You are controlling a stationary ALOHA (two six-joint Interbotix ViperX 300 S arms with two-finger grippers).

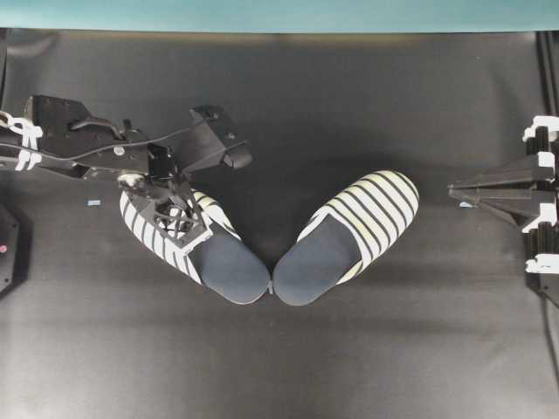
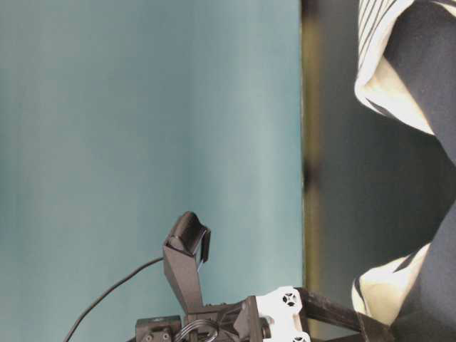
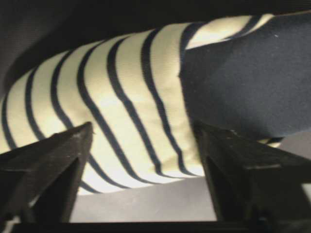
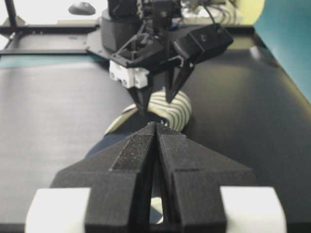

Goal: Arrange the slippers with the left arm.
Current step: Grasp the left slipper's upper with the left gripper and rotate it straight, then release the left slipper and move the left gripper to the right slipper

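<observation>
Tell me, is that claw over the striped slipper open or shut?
Open: the left gripper has its fingers apart, straddling the slipper.

No readable text, label, brand or number shows anywhere.

You're looking at a black matte tabletop (image 1: 349,349) — behind it stands a plain teal backdrop (image 1: 279,13), evenly lit, with soft shadows.

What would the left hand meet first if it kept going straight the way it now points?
Most likely the striped upper of the left-side slipper: the left hand points down at it, fingers straddling it. Whether they already touch is unclear.
</observation>
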